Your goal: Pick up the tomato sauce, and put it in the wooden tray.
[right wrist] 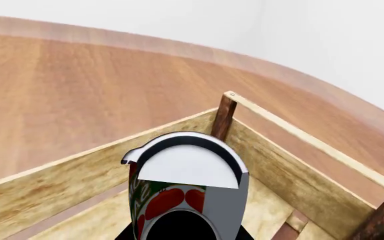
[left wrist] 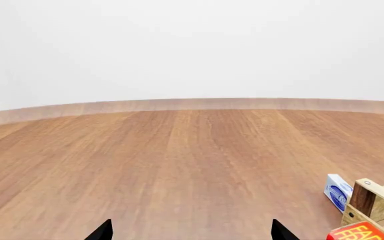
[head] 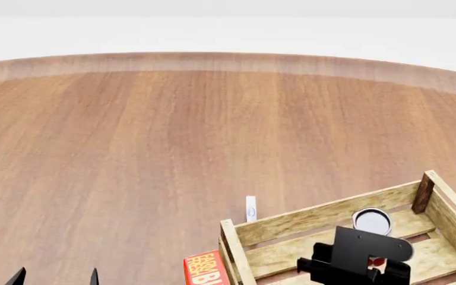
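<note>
One tomato sauce (right wrist: 178,200) sits gripped by the right hand (head: 363,261) inside one wooden tray (head: 323,215); left hand (left wrist: 192,232) spread empty.

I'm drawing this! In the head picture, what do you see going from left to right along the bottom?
Left gripper → red box → small white-and-blue box → tray holding the can.

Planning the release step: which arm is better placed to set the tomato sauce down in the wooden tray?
Right. Its gripper holds the tomato sauce inside the wooden tray. The left gripper hangs over bare tabletop, apart from the tray.
</note>
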